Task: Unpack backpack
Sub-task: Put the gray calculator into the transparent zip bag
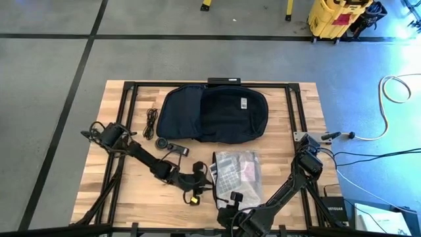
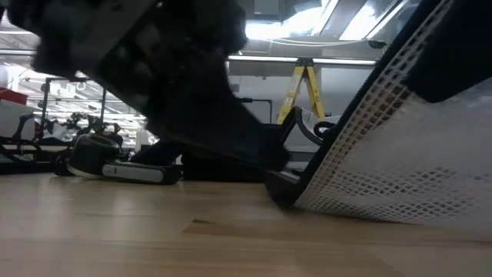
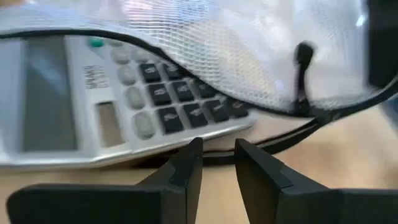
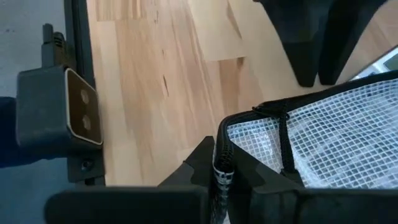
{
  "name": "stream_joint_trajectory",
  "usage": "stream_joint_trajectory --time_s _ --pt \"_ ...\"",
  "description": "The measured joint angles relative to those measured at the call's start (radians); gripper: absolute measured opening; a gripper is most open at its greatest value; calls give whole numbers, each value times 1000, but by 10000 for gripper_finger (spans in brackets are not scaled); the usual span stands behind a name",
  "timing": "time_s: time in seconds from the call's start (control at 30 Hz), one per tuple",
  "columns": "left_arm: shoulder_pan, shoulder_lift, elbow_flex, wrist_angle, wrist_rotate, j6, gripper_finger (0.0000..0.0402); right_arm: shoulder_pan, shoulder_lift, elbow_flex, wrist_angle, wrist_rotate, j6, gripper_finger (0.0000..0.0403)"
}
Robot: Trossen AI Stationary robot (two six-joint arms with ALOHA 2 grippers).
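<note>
While clamped on black-trimmed mesh pouch (image 4: 323, 143), right pincer (image 4: 222, 171), left pincer (image 3: 217, 165) narrowly parted, rounded navy backpack (image 1: 214, 113)

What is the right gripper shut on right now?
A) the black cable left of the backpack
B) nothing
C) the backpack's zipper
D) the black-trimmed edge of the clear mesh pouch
D: in the right wrist view the right gripper is pinched shut on the dark binding of the mesh pouch, well clear of the backpack.

Light wooden table (image 1: 131, 197) with backpack (image 1: 214, 113), mesh pouch (image 1: 237, 174), coiled cable (image 1: 151, 122), small black device (image 1: 172, 147).
</note>
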Motion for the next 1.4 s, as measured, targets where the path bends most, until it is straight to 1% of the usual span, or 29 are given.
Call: stream_joint_trajectory --time_s 0.07,0.17,0.27,0.33,0.4,0.57,0.67,0.77,0.87,0.93,1.0,1.07,1.17,1.2,1.3,1.4 --pt "-13 -19 -4 -67 -78 12 79 0 0 0 0 -2 1 4" --pt "-21 -55 -9 -156 -154 8 79 1 0 0 -2 -9 6 5" --pt "-33 -69 -11 -246 -202 -11 79 1 0 0 -17 -40 6 13" --pt "-37 -69 -13 -262 -220 -13 79 7 0 0 -35 -88 5 25" --pt "-37 -69 -12 -257 -220 -9 79 12 0 0 -68 -119 8 37" --pt "-46 -70 -11 -273 -216 -26 79 52 -4 1 -206 -110 134 68" --pt "-67 -70 -11 -274 -182 -16 79 80 -8 37 -284 -114 201 98" --pt "-92 -70 -11 -277 -162 3 79 116 -12 99 -442 -112 310 136" --pt "-114 -70 -11 -276 -160 -13 79 151 -13 149 -545 -72 430 176" --pt "-132 -70 -11 -272 -144 -35 79 164 -13 180 -525 -22 477 197" --pt "-157 -70 -11 -262 -121 -32 79 160 -13 202 -437 19 456 207" --pt "-194 -70 -16 -250 -115 -1 79 142 -13 223 -350 55 384 208" --pt "-241 -70 -75 -115 -110 48 79 104 -13 235 -201 160 239 197" --pt "-252 -70 -103 -63 -109 57 79 85 -12 233 -155 157 184 193" --pt "-266 -70 -193 115 -65 68 79 12 16 230 -58 20 59 182" --pt "-262 -70 -251 250 38 112 79 -56 53 226 -53 -95 -6 176"
